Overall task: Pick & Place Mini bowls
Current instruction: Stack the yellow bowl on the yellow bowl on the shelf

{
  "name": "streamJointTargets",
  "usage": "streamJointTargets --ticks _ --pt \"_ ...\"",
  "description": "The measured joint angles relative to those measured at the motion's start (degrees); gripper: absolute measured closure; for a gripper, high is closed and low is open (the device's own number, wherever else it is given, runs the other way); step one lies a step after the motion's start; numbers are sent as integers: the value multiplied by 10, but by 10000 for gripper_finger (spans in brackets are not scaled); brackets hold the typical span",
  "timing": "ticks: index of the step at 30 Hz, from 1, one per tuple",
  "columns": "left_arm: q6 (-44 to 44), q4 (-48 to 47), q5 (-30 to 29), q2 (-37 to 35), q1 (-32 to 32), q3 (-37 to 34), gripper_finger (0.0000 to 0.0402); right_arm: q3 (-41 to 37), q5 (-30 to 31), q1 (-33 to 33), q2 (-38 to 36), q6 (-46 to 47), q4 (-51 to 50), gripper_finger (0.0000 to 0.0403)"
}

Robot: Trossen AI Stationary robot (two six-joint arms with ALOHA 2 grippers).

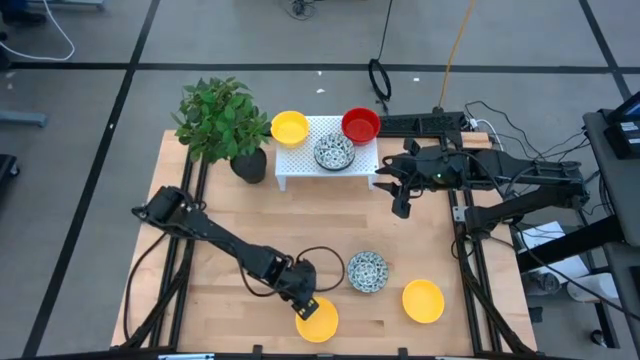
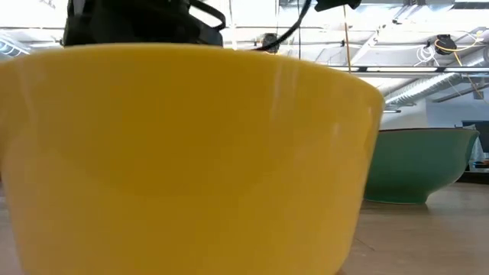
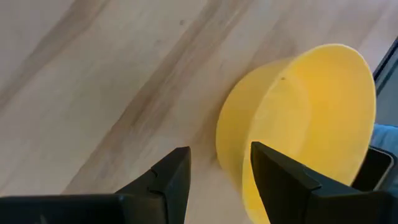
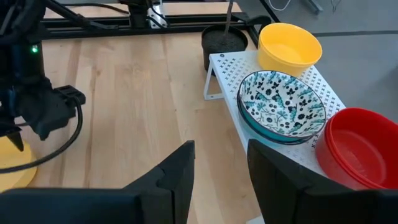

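Note:
A yellow mini bowl [image 1: 317,320] stands upright near the table's near edge and fills the low view [image 2: 183,153]. My left gripper [image 1: 309,303] is at its rim, open [image 3: 219,165]. One finger [image 3: 283,180] is over the bowl's hollow [image 3: 311,124] and the other finger [image 3: 168,180] is outside its wall. A speckled bowl [image 1: 367,272] and a second yellow bowl [image 1: 423,301] sit on the table nearby. On the white rack [image 1: 300,165] stand a yellow bowl [image 4: 289,46], a speckled bowl [image 4: 283,106] and a red bowl [image 4: 360,146]. My right gripper [image 1: 400,205] hovers open [image 4: 221,162] beside the rack. My left gripper stands astride the yellow bowl's wall [image 3: 227,140] on the side toward the far left, slanting down from above. I cannot tell whether either finger touches it. The bowl rests on its base on the table.
A dark plant pot [image 1: 248,163] with a leafy plant [image 1: 218,118] stands left of the rack. Bare wood lies in the table's middle [image 1: 300,220]. Black frame rails run along both sides. A cable loops beside the left gripper [image 1: 325,262].

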Motion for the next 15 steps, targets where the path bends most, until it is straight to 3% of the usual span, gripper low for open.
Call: streamJointTargets --ticks 5,8,12,15 --pt "41 0 -15 16 -2 0 245 0 0 0 0 0 0 268" --pt "67 -10 -44 17 -4 0 289 0 0 0 0 0 0 268" --pt "86 -12 -64 12 8 0 376 0 0 0 0 0 0 268" --pt "83 -10 -71 8 24 0 388 0 0 0 0 -1 0 268"
